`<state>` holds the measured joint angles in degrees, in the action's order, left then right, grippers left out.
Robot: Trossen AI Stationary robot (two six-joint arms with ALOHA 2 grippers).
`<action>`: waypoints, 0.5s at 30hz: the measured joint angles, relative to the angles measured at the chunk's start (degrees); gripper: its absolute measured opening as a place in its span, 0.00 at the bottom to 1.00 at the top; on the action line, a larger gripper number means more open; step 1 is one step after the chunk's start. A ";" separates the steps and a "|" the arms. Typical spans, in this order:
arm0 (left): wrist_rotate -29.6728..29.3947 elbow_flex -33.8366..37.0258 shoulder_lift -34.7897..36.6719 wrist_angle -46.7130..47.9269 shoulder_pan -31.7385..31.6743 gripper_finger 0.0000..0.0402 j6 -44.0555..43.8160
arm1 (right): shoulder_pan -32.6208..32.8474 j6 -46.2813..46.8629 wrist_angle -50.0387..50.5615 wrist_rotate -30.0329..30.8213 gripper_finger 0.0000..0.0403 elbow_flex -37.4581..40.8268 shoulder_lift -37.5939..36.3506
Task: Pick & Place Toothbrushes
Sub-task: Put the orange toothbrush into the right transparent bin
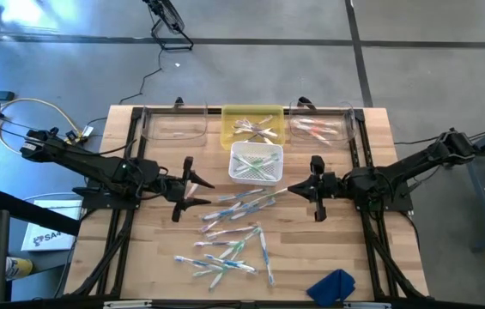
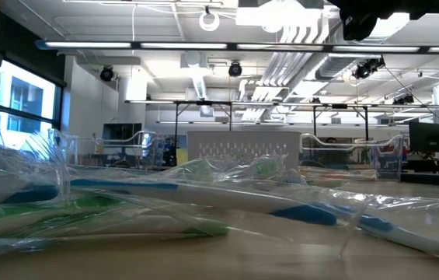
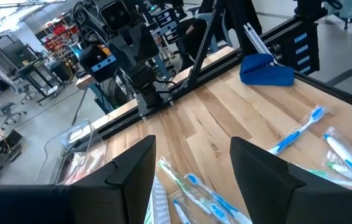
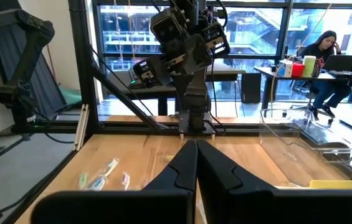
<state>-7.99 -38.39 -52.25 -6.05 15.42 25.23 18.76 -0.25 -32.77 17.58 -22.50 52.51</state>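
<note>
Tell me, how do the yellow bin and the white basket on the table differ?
The yellow bin is see-through plastic and sits in the back row between two clear bins; the white basket has slotted walls and stands in front of it, nearer the loose toothbrushes. The yellow bin looks wider than the white basket. Both are rectangular and hold toothbrushes.

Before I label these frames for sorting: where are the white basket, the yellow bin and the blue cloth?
white basket [image 1: 256, 163]: high view, on its mesh floor beside the toothbrushes inside.
yellow bin [image 1: 229, 130]: high view, on its bare left inner wall.
blue cloth [image 1: 333, 286]: high view, on the middle of the folded cloth.
</note>
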 joint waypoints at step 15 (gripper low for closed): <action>0.00 0.00 -0.02 0.12 0.00 0.50 0.00 | -0.02 -0.02 0.02 0.46 0.01 -0.02 0.00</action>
<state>-7.99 -38.39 -52.27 -5.93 15.42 25.23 18.74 -0.27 -32.75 18.04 -22.52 52.51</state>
